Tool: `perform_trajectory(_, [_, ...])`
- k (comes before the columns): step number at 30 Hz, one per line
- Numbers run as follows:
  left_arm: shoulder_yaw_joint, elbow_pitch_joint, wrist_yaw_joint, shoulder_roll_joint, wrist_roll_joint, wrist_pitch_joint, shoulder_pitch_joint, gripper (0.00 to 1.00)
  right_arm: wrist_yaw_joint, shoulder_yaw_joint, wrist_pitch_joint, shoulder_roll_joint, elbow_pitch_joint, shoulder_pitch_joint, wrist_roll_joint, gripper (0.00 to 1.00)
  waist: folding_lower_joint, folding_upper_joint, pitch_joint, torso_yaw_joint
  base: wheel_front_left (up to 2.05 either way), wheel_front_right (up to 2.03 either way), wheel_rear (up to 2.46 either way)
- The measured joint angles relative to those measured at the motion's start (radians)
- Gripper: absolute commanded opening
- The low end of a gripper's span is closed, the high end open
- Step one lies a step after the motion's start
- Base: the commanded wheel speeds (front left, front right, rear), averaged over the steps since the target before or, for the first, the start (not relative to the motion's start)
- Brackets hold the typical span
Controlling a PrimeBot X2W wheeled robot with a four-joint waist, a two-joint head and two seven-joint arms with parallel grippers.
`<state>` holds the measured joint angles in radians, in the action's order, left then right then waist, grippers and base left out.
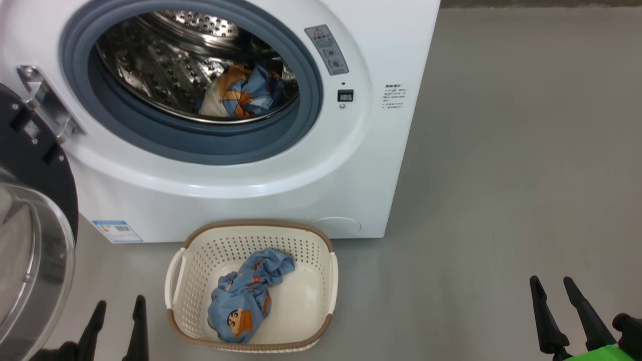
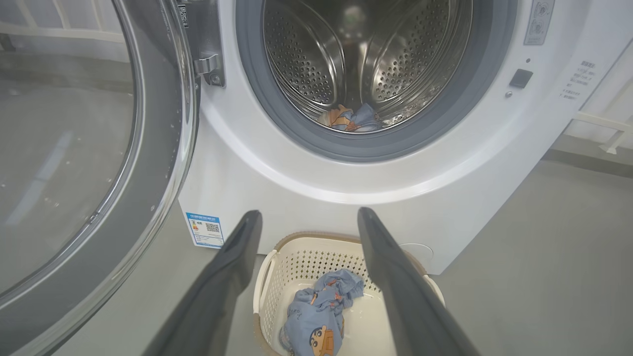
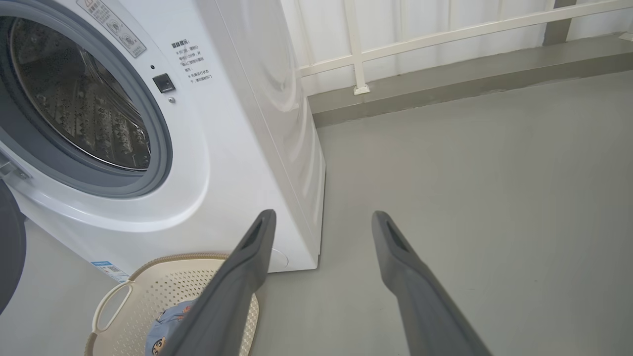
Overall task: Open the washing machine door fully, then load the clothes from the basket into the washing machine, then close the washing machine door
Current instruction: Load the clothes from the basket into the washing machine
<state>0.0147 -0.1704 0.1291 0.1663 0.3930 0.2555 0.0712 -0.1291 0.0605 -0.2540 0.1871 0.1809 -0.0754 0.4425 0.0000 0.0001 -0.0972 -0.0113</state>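
Clothes, light blue piece, crumpled in the basket on the floor; second piece inside the washing machine drum. Washing machine door swung open, left; left claw and right claw released, empty.

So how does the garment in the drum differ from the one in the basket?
The drum garment shows cream beside blue and orange; the basket garment is mostly light blue. The drum garment is bunched in a heap; the basket garment sprawls longer. Both are crumpled, with orange marks.
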Motion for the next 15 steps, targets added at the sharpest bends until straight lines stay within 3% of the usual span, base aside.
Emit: perform_trajectory(15, [0.086,-0.127,0.0,0.028,0.047,0.0,-0.163,1.0,0.0,-0.011,0.0,-0.029,-0.017,0.08,-0.01,1.0,0.0,0.0,-0.105,0.008,0.0,0.0,0.0])
